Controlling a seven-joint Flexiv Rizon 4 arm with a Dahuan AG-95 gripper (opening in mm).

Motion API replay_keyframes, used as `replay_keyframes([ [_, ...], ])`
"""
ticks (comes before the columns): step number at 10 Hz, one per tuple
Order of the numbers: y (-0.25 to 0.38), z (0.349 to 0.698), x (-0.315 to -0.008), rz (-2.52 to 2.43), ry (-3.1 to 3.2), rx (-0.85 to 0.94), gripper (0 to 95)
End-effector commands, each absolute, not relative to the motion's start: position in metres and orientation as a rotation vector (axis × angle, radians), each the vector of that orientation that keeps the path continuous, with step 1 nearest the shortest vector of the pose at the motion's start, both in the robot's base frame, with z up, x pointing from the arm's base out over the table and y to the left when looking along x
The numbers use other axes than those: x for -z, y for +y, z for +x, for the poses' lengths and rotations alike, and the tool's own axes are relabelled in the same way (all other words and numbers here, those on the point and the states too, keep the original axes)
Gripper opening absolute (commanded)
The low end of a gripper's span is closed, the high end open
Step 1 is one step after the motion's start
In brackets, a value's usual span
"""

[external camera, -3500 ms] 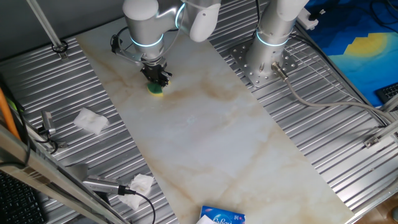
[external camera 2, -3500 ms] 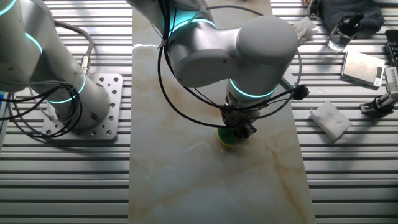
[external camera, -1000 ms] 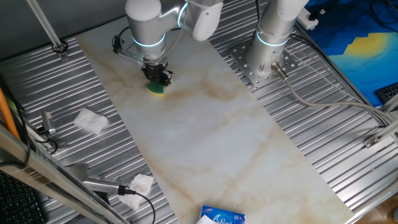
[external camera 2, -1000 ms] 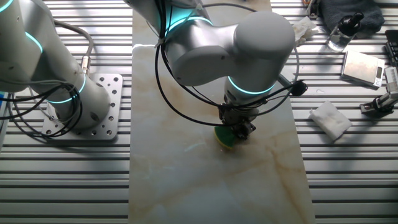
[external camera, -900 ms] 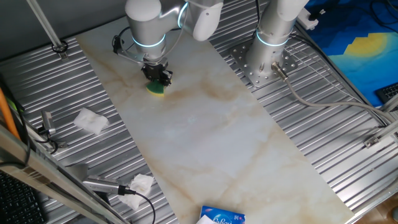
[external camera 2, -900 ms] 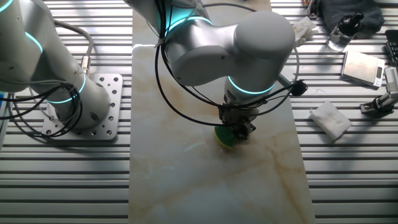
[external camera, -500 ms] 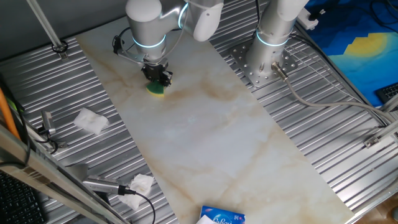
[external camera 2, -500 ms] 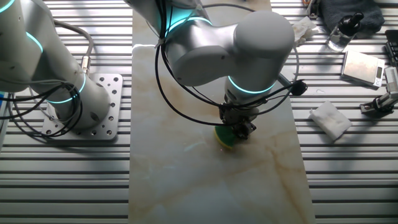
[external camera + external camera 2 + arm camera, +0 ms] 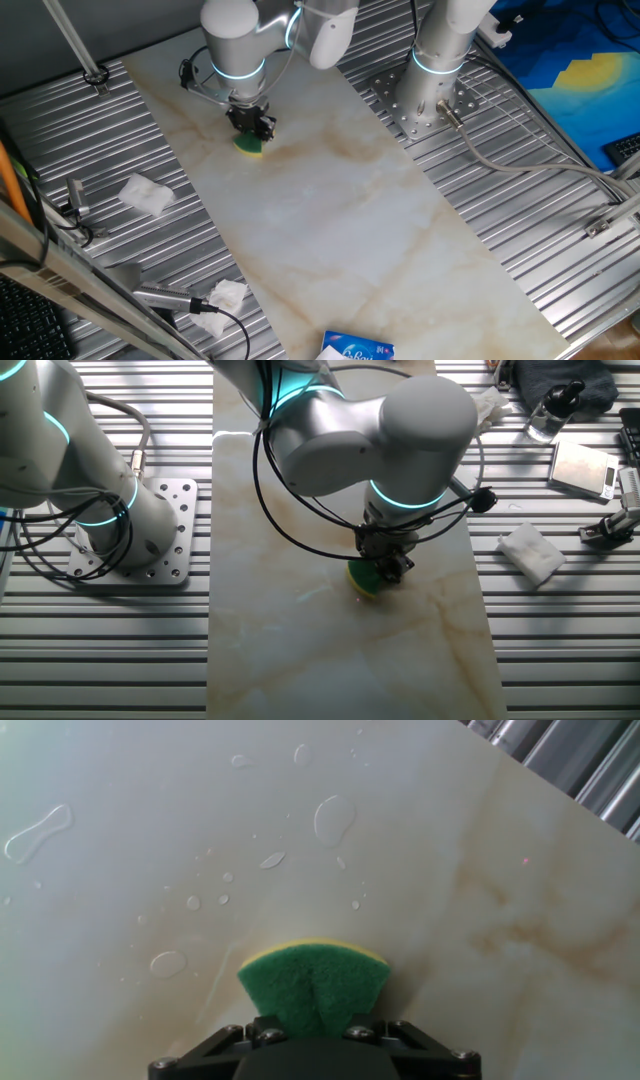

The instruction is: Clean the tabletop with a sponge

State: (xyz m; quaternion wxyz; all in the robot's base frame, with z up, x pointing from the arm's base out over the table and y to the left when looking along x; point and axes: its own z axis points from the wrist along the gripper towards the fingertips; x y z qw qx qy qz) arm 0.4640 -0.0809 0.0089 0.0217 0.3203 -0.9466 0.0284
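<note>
Your gripper (image 9: 251, 128) has stayed in place over the last seconds, so wiping has hardly advanced. It's clamped on the sponge (image 9: 314, 982), pressed onto the surface (image 9: 330, 220) near its far end. Water droplets (image 9: 333, 819) lie ahead at 12 o'clock. The arm stands vertical, wrist down.

Glossy light-grey arm (image 9: 375, 430) with rounded joint housings ringed by glowing cyan bands; thin black cables loop around its wrist. The gripper (image 9: 252, 125) is black, with small screws showing.
</note>
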Motion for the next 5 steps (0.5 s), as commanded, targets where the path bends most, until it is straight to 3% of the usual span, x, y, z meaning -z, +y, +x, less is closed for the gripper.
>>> replay_keyframes([
  [1,-0.078,0.467,-0.009,0.984,-2.937,-0.088,38.0],
  [5,-0.066,0.482,-0.01,0.954,-2.941,-0.103,38.0],
])
